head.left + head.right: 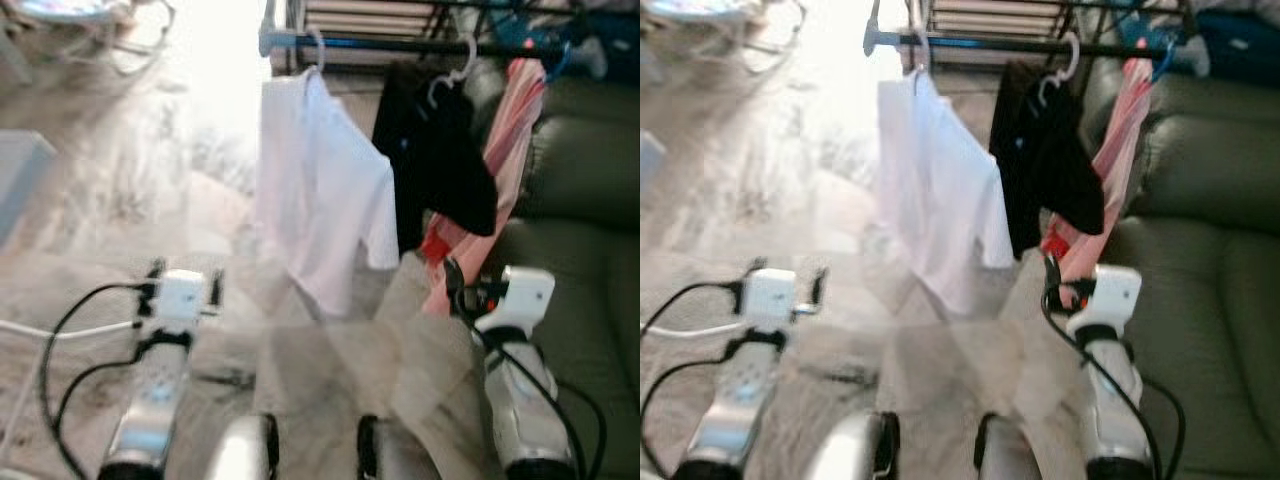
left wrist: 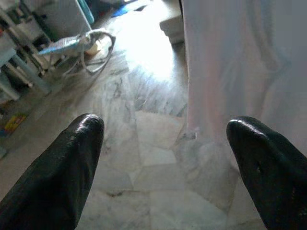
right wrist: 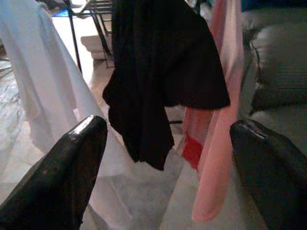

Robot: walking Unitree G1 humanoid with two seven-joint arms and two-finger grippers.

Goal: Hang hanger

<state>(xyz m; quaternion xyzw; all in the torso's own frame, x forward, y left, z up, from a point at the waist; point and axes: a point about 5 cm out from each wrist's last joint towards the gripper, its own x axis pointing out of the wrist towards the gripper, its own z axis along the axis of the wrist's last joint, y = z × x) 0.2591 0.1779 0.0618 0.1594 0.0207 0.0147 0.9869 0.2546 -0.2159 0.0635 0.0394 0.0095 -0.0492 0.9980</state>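
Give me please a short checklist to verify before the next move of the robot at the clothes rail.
1. Left gripper open and holding nothing: ok.
2. Right gripper open and holding nothing: ok.
3. White shirt hangs on the rail: ok.
4. Black garment hangs on its white hanger: ok.
5. Pink garment hooked securely: cannot tell.
6. Sofa close beside the right arm: not ok.

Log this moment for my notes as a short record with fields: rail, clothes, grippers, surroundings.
rail: dark bar across the top of the head views
clothes: white shirt, black shirt and pink garment hang on it, left to right
left gripper: open, holds nothing, low, faces the white shirt
right gripper: open, holds nothing, low, faces the black shirt
surroundings: marble floor; dark green sofa on the right
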